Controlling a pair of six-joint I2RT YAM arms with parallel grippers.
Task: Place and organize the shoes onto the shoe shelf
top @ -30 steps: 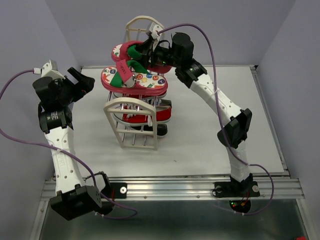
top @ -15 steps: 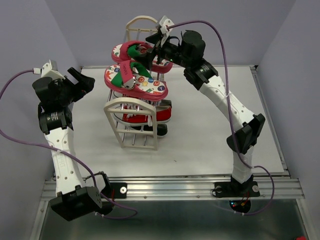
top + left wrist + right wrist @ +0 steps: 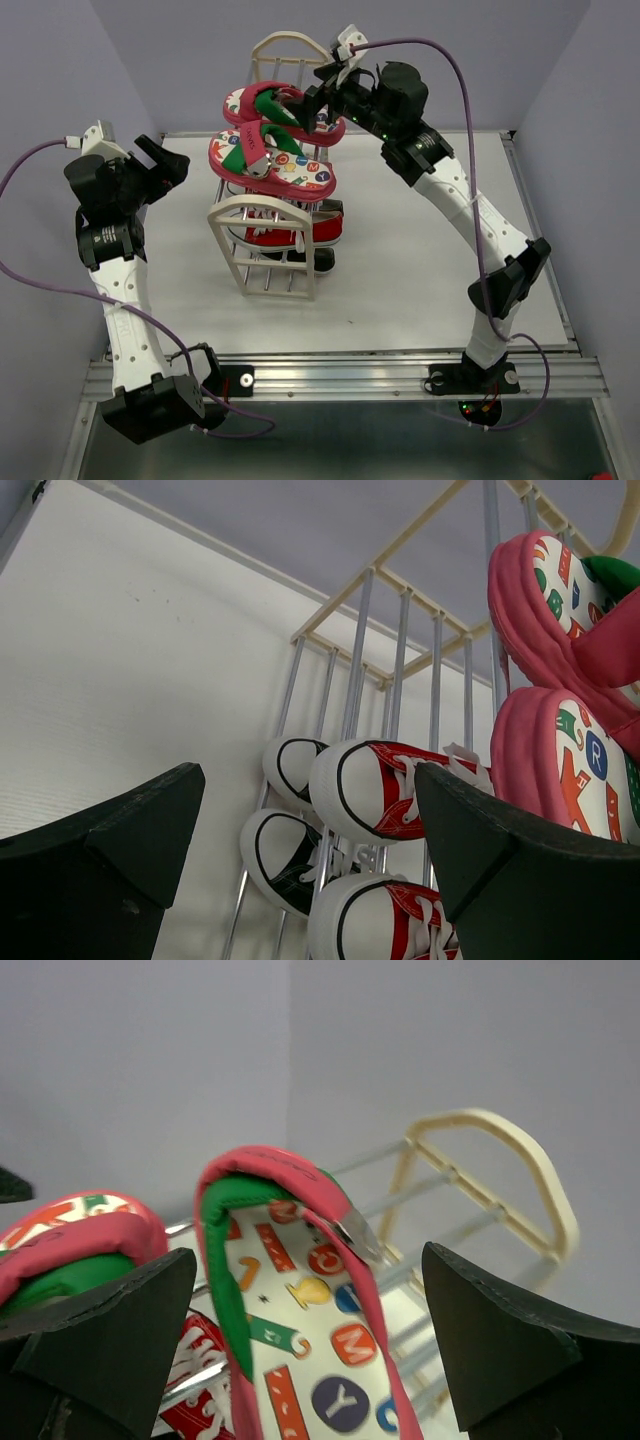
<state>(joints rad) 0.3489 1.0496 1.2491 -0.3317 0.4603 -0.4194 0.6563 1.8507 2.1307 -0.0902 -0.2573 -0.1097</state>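
The shoe shelf [image 3: 262,248] stands mid-table, its cream end frame [image 3: 510,1160] also in the right wrist view. Two pink-red flip-flops lie on its top rods, one near [image 3: 272,168] and one far [image 3: 268,104]. Red sneakers [image 3: 295,230] fill the tier below, and a black sneaker [image 3: 322,261] sits lower. My right gripper [image 3: 315,103] hangs open just right of the far flip-flop [image 3: 310,1350], which lies between its spread fingers untouched. My left gripper [image 3: 172,160] is open left of the shelf, facing the red sneaker toes [image 3: 385,790] and black sneaker toes [image 3: 280,860].
The white table [image 3: 420,270] ends at a metal rail along the near edge [image 3: 340,375]. Lilac walls close in the back and both sides. Purple cables loop from both arms.
My right gripper opened off the far flip-flop and drew back up and to the right. The flip-flop stayed on the top tier. The left arm kept still.
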